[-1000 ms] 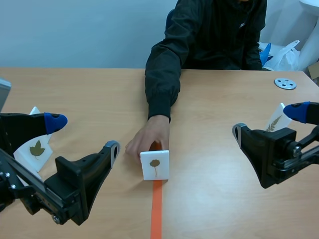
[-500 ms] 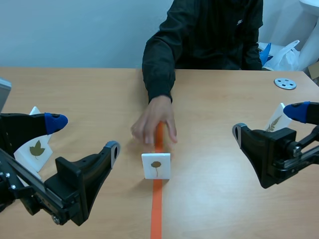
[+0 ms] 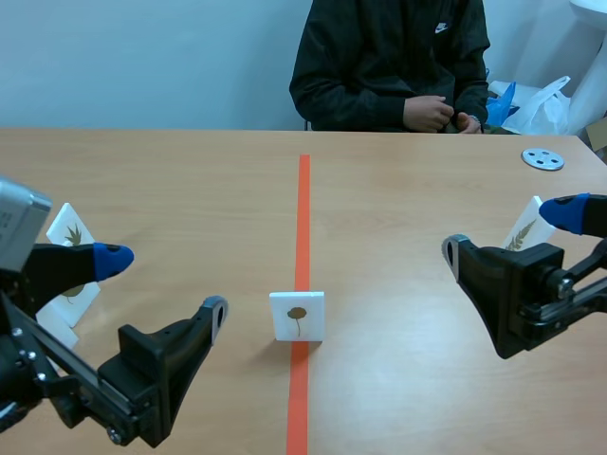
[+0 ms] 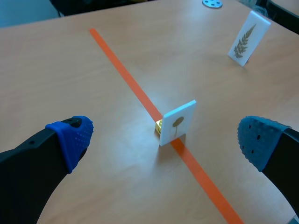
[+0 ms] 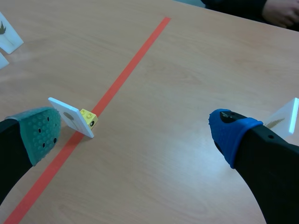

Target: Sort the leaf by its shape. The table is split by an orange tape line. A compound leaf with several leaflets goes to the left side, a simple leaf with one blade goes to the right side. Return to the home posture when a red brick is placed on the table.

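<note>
- A white leaf card (image 3: 296,316) stands upright on the orange tape line (image 3: 303,218), propped on a small yellow block (image 5: 87,117), midway between the two arms.
- It shows a single rounded blade on a short stalk, which reads as a simple leaf and so is bound for the right side of the table.
- The left gripper (image 3: 164,284) hangs low near the card with its jaws spread wide and nothing in them; from its wrist camera the card sits ahead, between the two blue pads.
- The right gripper (image 3: 512,230) waits well apart from the card, likewise gaping and empty.
- The sort appears to be at its opening step: card presented, not yet gripped.
- The next move likely calls for one arm to close on the thin card by its edges without tipping it, then set it down right of the tape.
- A fern card (image 4: 244,38) stands on the right side, another card (image 3: 71,232) on the left.
- No red brick is in sight; a person (image 3: 389,57) sits across the table, hands at the far edge.
</note>
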